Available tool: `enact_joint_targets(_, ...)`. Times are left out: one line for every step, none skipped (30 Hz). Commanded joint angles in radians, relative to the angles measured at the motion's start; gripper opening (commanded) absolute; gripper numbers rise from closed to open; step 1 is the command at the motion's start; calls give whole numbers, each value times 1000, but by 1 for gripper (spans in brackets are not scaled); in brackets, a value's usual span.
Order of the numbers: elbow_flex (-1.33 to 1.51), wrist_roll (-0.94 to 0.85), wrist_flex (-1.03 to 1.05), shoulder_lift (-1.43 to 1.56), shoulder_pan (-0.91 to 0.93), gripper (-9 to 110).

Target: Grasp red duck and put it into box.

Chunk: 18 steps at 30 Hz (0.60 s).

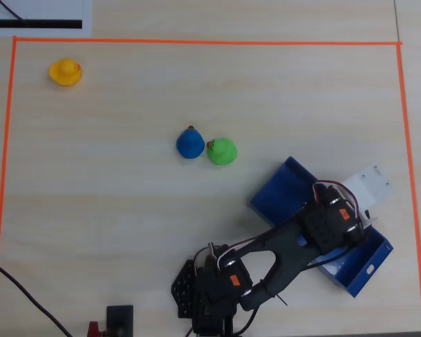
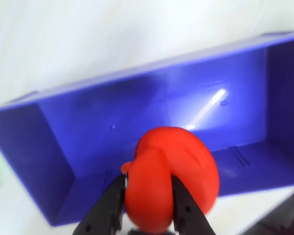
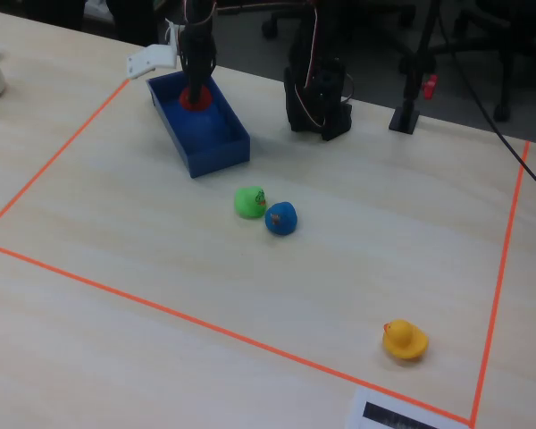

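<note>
Red duck (image 2: 169,178) pinched between my gripper (image 2: 148,205) fingers, hanging over blue box (image 2: 88,122) interior, not yet on floor as far as I judge. I lower a little, keep centred between long walls, then spread fingers. Green duck (image 3: 248,201), blue duck (image 3: 281,218) close together on table; ignore them.
</note>
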Motion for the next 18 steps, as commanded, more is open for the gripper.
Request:
enact_joint_targets(57,6,-52,63,-18,0)
enact_joint_targets(60,17,-57,67,-25,0)
enact_joint_targets(61,29,-66,72,-31,0)
enact_joint_targets(61,35,-71,74,-35,1)
enact_joint_targets(61,38,-72,75,-37,3)
enact_joint_targets(60,38,-72,75,-38,8)
enact_joint_targets(58,40,-75,77,-38,11)
enact_joint_targets(57,40,-80,78,-37,13)
enact_joint_targets(57,37,-86,81,-35,14)
enact_joint_targets(57,32,-94,86,-34,16)
enact_joint_targets(58,32,-103,91,-32,17)
enact_joint_targets(60,32,-110,95,-31,20)
enact_joint_targets(60,31,-117,100,-31,21)
enact_joint_targets(60,31,-121,104,-31,21)
enact_joint_targets(60,31,-123,109,-32,22)
enact_joint_targets(60,31,-124,114,-34,22)
enact_joint_targets(60,31,-126,120,-37,22)
enact_joint_targets(58,32,-127,126,-38,22)
